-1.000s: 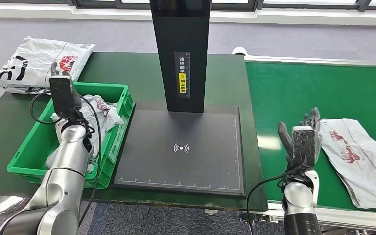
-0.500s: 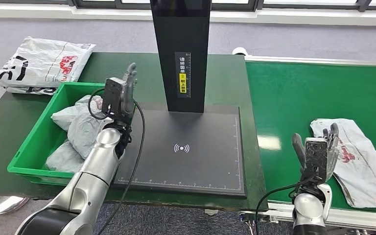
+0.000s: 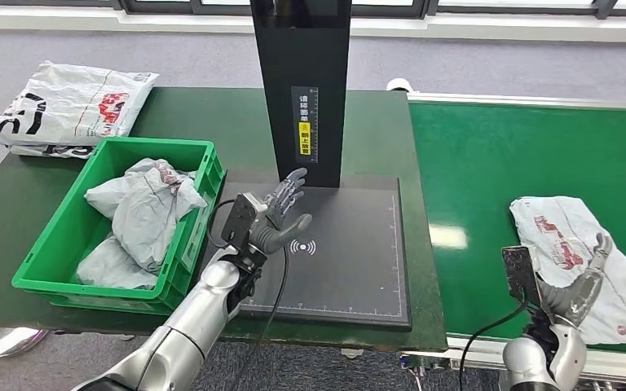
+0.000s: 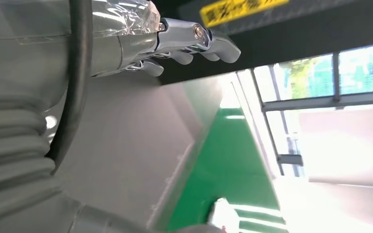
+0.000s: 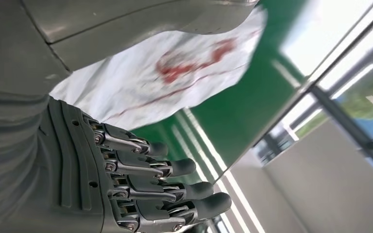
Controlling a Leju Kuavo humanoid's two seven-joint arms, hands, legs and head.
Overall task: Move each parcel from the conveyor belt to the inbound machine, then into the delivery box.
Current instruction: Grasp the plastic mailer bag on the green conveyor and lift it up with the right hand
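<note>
Right hand (image 3: pixel 583 281), fingers spread and holding nothing, hovers over the white parcel (image 3: pixel 579 252) on the conveyor belt (image 3: pixel 489 155).

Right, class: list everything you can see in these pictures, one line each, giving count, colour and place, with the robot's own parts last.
Conveyor belt: one, green, right side.
Parcel on belt: one, white with red print, near the right hand.
Inbound machine: one, black flat plate with upright black column, centre.
Delivery box: one, green crate, left of the machine.
Parcels in box: several, grey, exact count unclear.
Loose bag: one, white with red and black print, table's far left corner.
Table: one, dark green.
Left hand: open, above the machine's plate.
Right hand: open, over the belt parcel's near edge.
</note>
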